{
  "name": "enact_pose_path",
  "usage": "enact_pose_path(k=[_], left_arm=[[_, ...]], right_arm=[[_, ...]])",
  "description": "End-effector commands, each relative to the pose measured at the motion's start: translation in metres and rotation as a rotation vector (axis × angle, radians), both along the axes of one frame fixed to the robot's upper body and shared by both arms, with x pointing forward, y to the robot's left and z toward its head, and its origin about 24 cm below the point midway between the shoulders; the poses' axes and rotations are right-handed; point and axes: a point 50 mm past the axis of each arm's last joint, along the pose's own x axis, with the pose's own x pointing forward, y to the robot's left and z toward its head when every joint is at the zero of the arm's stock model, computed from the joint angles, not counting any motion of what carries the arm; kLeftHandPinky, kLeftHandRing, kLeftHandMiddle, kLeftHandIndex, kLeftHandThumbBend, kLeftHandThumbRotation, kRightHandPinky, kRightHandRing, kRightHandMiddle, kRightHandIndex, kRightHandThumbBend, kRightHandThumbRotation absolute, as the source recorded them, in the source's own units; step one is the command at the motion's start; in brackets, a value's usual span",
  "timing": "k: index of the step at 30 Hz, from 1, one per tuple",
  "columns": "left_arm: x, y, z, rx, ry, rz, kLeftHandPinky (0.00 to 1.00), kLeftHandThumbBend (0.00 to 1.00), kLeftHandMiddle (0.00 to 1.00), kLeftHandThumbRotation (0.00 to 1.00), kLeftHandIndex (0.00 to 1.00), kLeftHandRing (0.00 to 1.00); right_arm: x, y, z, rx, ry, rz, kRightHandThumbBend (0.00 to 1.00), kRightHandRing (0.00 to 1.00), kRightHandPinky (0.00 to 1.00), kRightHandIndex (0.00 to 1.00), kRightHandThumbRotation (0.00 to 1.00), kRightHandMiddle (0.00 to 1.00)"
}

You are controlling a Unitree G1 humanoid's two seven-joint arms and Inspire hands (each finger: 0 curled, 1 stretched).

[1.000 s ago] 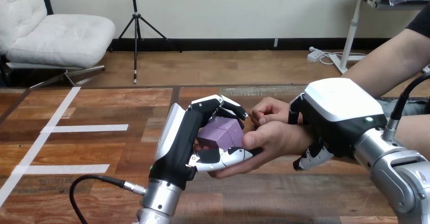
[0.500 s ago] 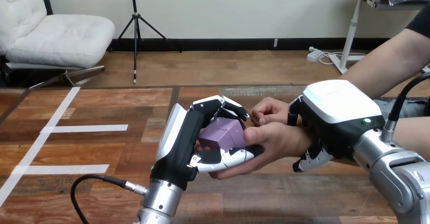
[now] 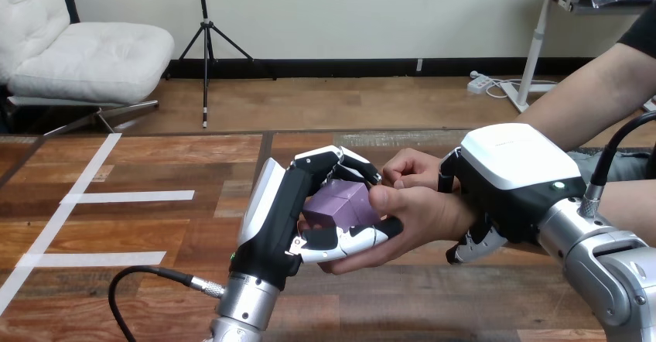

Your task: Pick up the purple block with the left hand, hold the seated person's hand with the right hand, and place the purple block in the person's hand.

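Both robot hands are closed: the left hand (image 3: 277,217) curls fingers (image 3: 350,161) and thumb round the purple block (image 3: 340,203), which rests against the person's hand (image 3: 418,217) cupped beneath it. The right hand (image 3: 507,173) wraps the person's wrist (image 3: 458,214)

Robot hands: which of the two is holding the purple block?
The left hand, curled round the purple block; the right hand clasps the person's wrist instead.

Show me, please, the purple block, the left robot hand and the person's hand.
purple block (image 3: 340,204), head view, its visible middle.
left robot hand (image 3: 278,217), head view, its black palm side.
person's hand (image 3: 421,217), head view, base of its thumb.
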Motion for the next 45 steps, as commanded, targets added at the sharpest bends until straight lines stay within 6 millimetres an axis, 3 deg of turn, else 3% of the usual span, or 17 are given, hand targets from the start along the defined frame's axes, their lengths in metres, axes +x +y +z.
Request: enact_pose_path(k=[1, 45], left_arm=[[0.0043, -0.0087, 0.0135, -0.006, -0.059, -0.040, 0.33, 0.71, 0.47, 0.00, 0.50, 0.39], [0.0040, -0.0099, 0.0122, -0.017, -0.030, -0.074, 0.32, 0.72, 0.46, 0.00, 0.50, 0.38]], right_arm=[[0.0062, 0.0069, 0.0200, 0.029, -0.106, 0.035, 0.76, 0.30, 0.22, 0.51, 0.00, 0.40], [0.0053, 0.0047, 0.0177, 0.022, -0.100, 0.038, 0.77, 0.29, 0.22, 0.50, 0.00, 0.38]])
